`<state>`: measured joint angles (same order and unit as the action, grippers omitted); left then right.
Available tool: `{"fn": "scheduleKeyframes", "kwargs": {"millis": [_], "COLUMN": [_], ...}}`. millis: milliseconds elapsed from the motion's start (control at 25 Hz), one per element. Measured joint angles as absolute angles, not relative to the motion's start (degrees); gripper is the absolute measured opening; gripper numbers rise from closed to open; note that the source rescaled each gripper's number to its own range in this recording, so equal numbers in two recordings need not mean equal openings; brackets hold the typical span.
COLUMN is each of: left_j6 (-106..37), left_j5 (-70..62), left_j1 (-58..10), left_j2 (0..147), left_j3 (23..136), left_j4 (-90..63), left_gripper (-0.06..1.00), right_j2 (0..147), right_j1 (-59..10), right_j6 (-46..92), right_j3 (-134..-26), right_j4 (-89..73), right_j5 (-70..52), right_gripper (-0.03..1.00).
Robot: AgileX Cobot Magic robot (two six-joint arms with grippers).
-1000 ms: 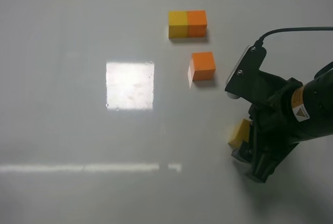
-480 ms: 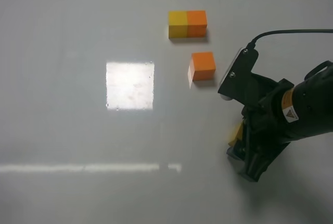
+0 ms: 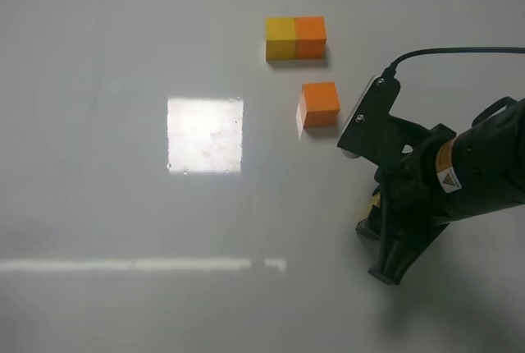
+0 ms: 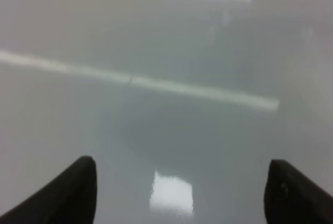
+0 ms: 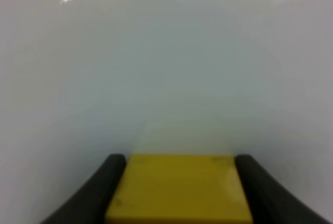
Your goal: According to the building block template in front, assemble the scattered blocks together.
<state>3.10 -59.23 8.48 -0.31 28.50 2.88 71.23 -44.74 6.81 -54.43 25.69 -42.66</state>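
Jaws of the right gripper (image 5: pixel 178 164) clamp the yellow cube (image 5: pixel 179 191) (left gripper (image 4: pixel 180 168) spread wide, holding nothing).

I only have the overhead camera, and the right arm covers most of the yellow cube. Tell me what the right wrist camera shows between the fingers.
Observer: The yellow cube sits squarely between the two dark fingers, one pressed against each side. The right gripper is shut on it.
Operator: Good. Now report the left gripper, it is outside my picture.
Observer: The left gripper is open. Its tips stand wide apart over the bare grey table, with nothing between them.
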Motion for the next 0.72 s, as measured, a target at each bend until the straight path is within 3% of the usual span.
{"fn": "scheduleKeyframes", "kwargs": {"millis": [200,400,720], "left_j6": [3.1,3.1,3.1], "left_j5": [-59.2,-59.2,-59.2], "left_j1": [8.5,8.5,8.5], "left_j2": [-0.3,-0.3,-0.3], "left_j3": [28.5,28.5,28.5], "left_j4": [2.9,2.9,2.9], "left_gripper": [0.77,0.77,0.77], "right_j2": [70.6,68.8,69.1], "right_j1": [-44.7,-46.1,-50.2], "right_j6": [10.6,17.0,21.7], "right_j3": [-56.3,-65.5,-71.6], "right_j4": [23.7,21.1,25.1], "right_j5": [-48.5,-57.4,-60.7], "right_gripper": [0.01,0.01,0.01]}}
